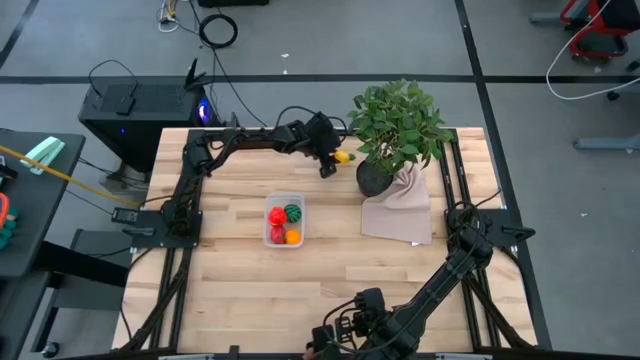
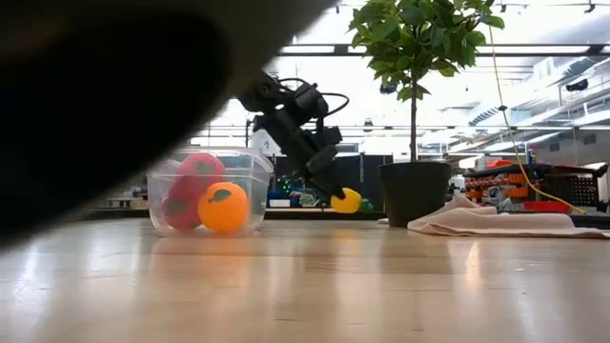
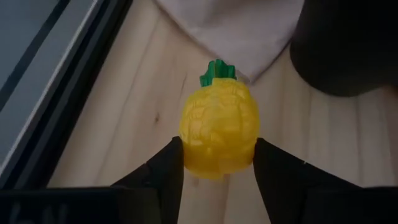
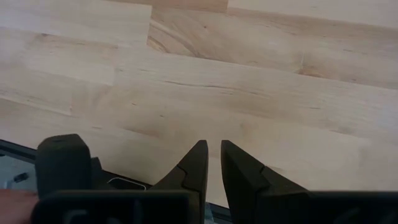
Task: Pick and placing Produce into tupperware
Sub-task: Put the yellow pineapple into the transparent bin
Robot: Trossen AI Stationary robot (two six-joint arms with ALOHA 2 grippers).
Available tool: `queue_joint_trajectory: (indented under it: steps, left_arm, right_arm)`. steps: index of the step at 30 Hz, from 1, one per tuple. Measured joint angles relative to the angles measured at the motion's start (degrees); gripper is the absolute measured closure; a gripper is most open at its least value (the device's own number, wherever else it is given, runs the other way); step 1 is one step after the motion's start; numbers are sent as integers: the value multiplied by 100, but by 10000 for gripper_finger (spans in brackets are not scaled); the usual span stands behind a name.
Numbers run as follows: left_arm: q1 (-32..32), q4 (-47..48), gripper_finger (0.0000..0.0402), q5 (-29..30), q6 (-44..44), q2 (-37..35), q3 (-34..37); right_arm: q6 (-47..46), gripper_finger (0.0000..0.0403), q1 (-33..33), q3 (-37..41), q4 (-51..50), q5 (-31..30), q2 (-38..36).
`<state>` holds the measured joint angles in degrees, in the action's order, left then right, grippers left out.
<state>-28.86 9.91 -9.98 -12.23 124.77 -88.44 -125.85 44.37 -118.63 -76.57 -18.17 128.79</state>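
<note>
Your left hand (image 3: 217,165) is clamped on the yellow toy pineapple (image 3: 219,132), fingers (image 3: 163,171) pressing both sides of its lower body, green crown pointing away. In the low view the pineapple looks just clear of the tabletop (image 1: 240,290), near the far edge, right beside the potted plant (image 1: 397,130) and the beige cloth (image 1: 398,212). The tupperware (image 1: 284,220) sits mid-tabletop, well apart from the pineapple, already holding two red pieces, a green piece and an orange (image 2: 223,207).

Right hand (image 4: 211,163) waits at the near edge, fingers nearly closed with a thin gap, holding nothing.

Risks, as I judge them: the grip is low on a rounded, slick body, so a fast swing could squirt it out. Lifting close to the plant could brush leaves or the pot. The tupperware is small and crowded; release off-centre or too high and the pineapple likely bounces off the rim or off the fruit inside. A light container may also slide if you nudge its wall.
</note>
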Motion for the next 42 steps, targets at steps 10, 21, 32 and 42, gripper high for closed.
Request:
queue_joint_trajectory:
  steps: [10,21,32,42]
  left_arm:
    - [-14,299,221,-32,-42,-340,0]
    - [-248,1214,222,-327,-76,-975,-4]
    - [-373,2213,223,-490,-263,-1805,0]
    - [-387,3355,224,-575,-290,-2969,0]
  right_arm:
    - [1,353,-1,0,11,0,0]
    - [22,353,6,0,0,-98,0]
    - [154,353,6,0,-7,-170,0]
    - [294,353,6,0,-9,-333,0]
